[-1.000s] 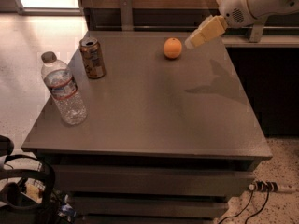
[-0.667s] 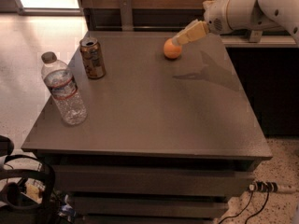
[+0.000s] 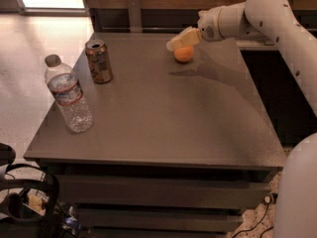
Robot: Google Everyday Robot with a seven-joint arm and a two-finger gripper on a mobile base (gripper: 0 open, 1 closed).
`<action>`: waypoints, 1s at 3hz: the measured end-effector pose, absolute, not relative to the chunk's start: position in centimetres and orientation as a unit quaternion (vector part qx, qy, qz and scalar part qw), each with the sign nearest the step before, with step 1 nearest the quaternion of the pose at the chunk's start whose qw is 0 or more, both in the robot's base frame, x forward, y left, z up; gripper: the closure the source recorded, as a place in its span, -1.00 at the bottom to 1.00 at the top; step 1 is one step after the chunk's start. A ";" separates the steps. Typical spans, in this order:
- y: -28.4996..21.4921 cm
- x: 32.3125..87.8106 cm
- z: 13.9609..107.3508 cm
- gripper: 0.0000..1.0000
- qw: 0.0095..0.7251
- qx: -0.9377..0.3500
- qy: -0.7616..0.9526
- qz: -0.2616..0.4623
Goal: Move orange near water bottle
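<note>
The orange lies on the grey table near its far edge, right of the middle. My gripper reaches in from the right on a white arm and sits just above and over the top of the orange, partly covering it. The water bottle stands upright at the table's left side, well away from the orange.
A brown-gold can stands upright behind the bottle, between it and the orange. A dark counter lies to the right of the table. Black cables and gear lie on the floor at the lower left.
My arm has swung left and down, from right of the orange to directly over it. The orange, can and bottle have not moved on the table.
</note>
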State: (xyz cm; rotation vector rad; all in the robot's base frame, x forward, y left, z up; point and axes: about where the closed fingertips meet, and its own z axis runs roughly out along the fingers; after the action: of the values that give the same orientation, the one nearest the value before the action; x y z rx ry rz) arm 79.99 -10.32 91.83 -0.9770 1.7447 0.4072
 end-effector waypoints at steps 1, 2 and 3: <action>-8.8 81.0 89.2 -1.00 0.500 -0.403 0.745 0.178; -7.9 81.7 86.5 -1.00 0.476 -0.399 0.762 0.183; -8.3 81.9 84.3 -0.94 0.458 -0.386 0.779 0.188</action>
State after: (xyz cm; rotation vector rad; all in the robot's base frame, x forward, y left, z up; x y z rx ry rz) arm 81.86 -8.28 84.26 -0.9506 1.9184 0.4626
